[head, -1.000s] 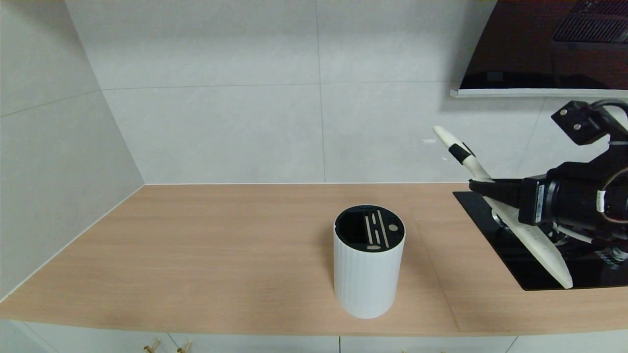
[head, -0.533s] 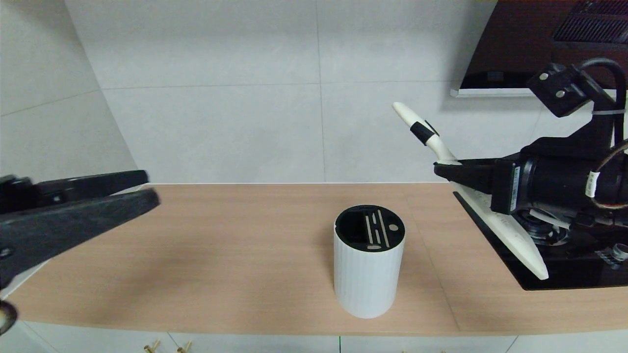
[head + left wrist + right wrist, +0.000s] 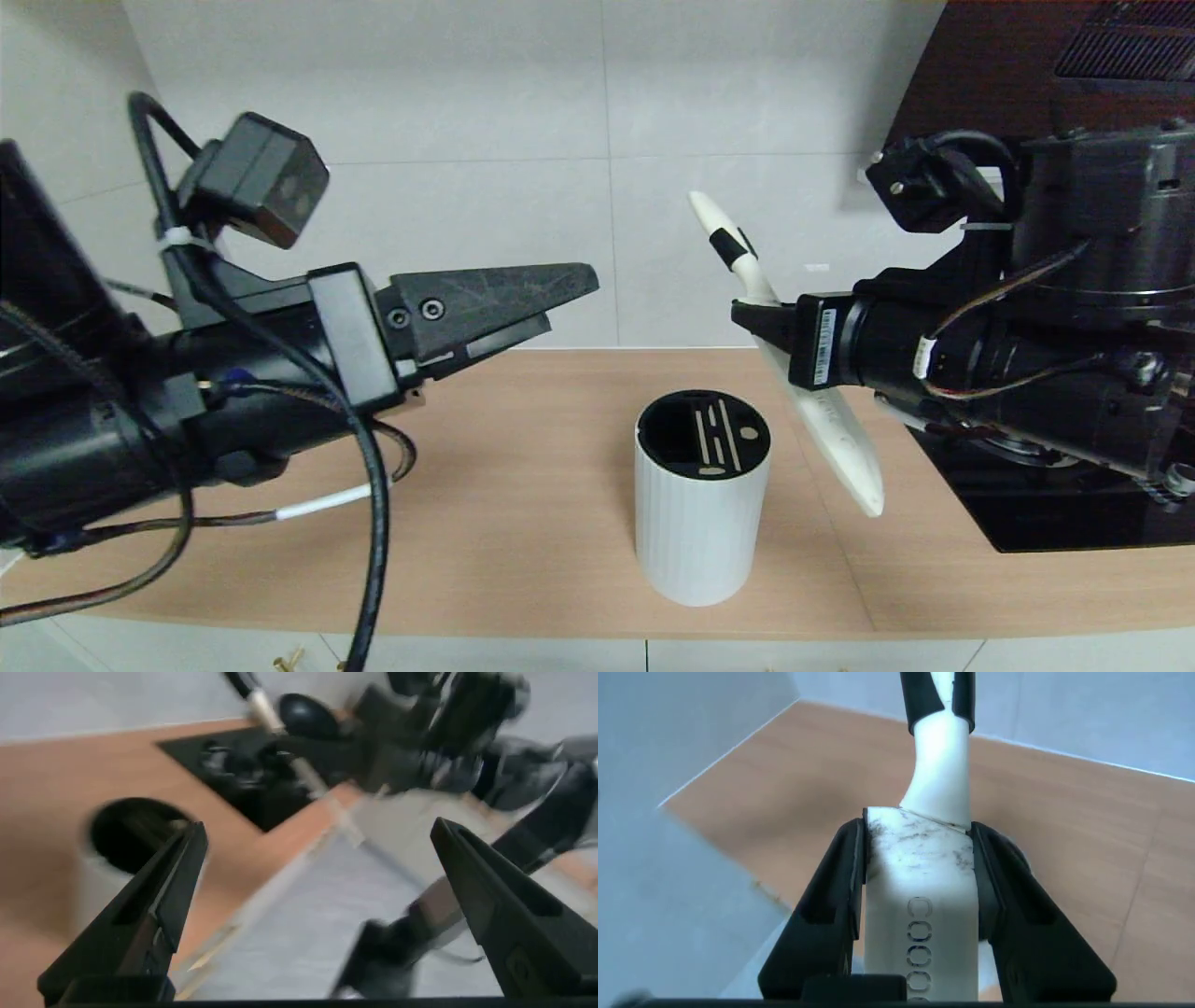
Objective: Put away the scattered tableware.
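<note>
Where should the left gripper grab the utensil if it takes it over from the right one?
I'd grip the free handle above the right gripper, around the black band, coming from the robot's left. The utensil is tilted, wide end down, the right gripper shut on its middle; the open left gripper faces that side.

The utensil (image 3: 834, 439) and ribbed holder (image 3: 700, 532) look matt; wood-grain counter (image 3: 467, 523) smooth.

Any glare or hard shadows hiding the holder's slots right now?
Head view: even light, no glare on the white holder; its dark slotted top reads plainly, faint shadow on the counter beside it. Right wrist view: white utensil evenly lit between the shut jaws.
</note>
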Controlling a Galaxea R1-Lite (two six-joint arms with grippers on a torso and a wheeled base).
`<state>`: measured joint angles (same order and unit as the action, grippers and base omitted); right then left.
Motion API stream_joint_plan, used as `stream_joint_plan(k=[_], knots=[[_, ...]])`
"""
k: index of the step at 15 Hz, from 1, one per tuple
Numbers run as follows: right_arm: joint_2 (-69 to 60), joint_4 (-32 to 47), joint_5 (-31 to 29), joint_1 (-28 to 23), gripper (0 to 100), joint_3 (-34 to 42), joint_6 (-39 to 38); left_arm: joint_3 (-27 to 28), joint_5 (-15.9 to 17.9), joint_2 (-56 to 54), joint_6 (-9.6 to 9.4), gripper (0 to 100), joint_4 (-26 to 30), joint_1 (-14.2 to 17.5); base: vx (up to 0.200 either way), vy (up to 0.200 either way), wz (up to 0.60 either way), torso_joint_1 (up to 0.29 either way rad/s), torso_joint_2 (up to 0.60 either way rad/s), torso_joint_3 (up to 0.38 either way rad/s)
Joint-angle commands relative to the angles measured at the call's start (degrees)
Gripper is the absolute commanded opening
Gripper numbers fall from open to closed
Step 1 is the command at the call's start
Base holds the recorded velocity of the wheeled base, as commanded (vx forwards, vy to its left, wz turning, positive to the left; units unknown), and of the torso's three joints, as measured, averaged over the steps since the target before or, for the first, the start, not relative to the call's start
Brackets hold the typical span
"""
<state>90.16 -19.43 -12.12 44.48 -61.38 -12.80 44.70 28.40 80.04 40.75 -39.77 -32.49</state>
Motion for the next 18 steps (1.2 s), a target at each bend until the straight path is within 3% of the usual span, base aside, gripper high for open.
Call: stream_joint_plan(k=[1,2,3,6,10,15,18], knots=[[2.5,-0.1,-0.2,1.5,0,-0.2,-0.4,-0.3,-0.9,7.0,5.65,100,-4.7,-0.4,0.000,0.000,0.00,0.000,0.00,0.000],[2.7,-0.1,-0.4,2.5,0,-0.4,-2.0,0.3,-1.5,9.2,10.49,100,-8.5,-0.4,0.000,0.000,0.00,0.000,0.00,0.000],[3.6,-0.5,-0.4,3.2,0,-1.2,-2.5,0.6,-2.5,11.4,11.54,100,-10.2,-0.5,0.000,0.000,0.00,0.000,0.00,0.000],[6.2,-3.1,-2.9,5.5,0,-1.0,-2.8,3.5,-8.2,15.2,11.63,100,-9.8,-1.8,0.000,0.000,0.00,0.000,0.00,0.000],[7.4,-4.6,-5.0,7.4,0,-0.4,-2.8,4.9,-10.1,16.6,11.63,100,-8.4,-2.4,0.000,0.000,0.00,0.000,0.00,0.000],[7.9,-4.7,-6.8,9.0,0,0.5,-2.3,9.8,-16.6,19.1,11.54,100,-2.5,-3.6,0.000,0.000,0.00,0.000,0.00,0.000],[7.9,-4.7,-6.8,9.4,0,0.7,-2.3,10.8,-17.9,20.2,11.54,100,-1.0,-3.6,0.000,0.000,0.00,0.000,0.00,0.000]])
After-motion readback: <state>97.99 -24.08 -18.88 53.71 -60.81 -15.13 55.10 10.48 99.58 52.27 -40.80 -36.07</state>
